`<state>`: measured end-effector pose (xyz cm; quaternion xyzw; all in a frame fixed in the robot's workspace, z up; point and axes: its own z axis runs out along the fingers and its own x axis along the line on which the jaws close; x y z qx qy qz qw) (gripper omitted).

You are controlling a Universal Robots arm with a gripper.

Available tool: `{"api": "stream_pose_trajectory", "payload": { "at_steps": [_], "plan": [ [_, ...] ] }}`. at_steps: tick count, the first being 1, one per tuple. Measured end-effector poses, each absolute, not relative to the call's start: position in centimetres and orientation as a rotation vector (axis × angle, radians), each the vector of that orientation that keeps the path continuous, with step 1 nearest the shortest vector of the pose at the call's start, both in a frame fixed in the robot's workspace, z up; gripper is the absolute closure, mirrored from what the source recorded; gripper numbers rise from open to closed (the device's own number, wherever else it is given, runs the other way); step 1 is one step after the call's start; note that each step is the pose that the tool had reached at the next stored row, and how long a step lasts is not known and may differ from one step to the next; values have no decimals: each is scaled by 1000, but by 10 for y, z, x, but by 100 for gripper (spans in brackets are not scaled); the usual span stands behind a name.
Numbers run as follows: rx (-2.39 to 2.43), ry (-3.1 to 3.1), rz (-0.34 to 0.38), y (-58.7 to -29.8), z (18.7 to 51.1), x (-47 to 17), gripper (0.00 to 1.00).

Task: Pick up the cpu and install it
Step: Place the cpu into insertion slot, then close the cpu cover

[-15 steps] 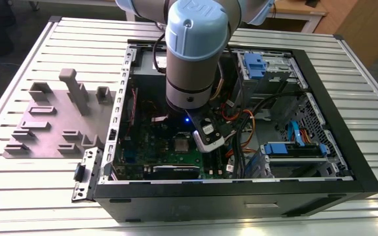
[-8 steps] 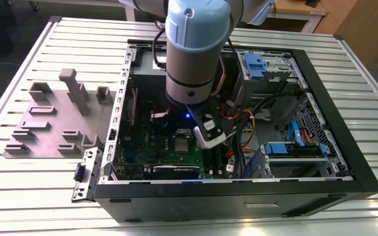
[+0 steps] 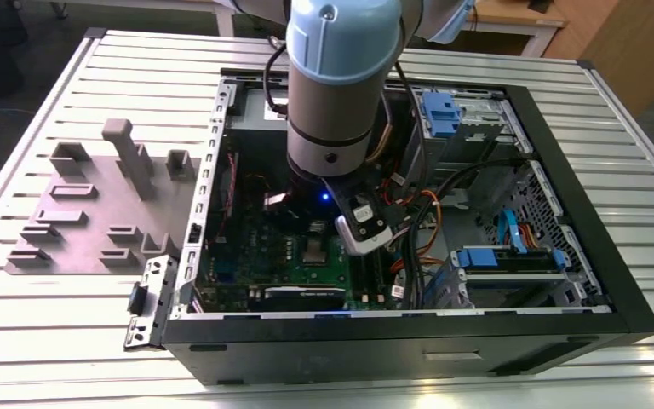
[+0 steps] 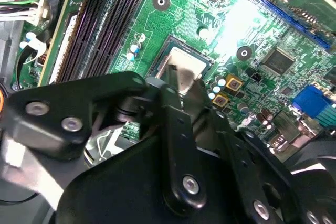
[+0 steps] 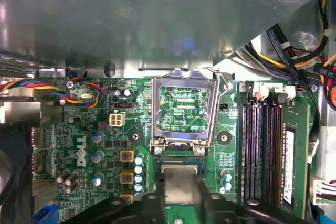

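Your pincer point(image 5: 180, 196) flanks the cpu point(image 5: 179, 179); whether it grips, you cannot tell. Light, stiff, fragile: hold its edges only.

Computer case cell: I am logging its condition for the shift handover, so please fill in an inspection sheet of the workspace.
Surface: slatted metal table carrying an open computer case.
Job's things: cpu lies at the socket on the green motherboard; the socket frame stands open beside it.
Clutter: grey fixture plate with upright blocks, on the table at the exterior view's left of the case.
Grippers: hand down inside the case, right at the cpu; partly open.
Cables: coloured wire bundle on the board's edge; black cables looping through the case.
Surroundings: wooden furniture beyond the table.
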<state>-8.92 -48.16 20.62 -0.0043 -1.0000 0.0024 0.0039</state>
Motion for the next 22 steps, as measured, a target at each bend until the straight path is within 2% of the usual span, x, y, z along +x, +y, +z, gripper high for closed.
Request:
{"api": "stream_pose_trajectory", "payload": {
  "at_steps": [1,2,3,4,6,22],
  "plan": [
    [-13,-3134,7,-482,206,-89,71],
    [-13,-3134,7,-482,206,-89,71],
    [-13,-3134,8,-482,206,-89,77],
    [-13,-3134,7,-482,206,-89,77],
    [-13,-3134,8,-482,206,-89,89],
    [-13,-3133,7,-482,209,-89,89]
  ]
}}
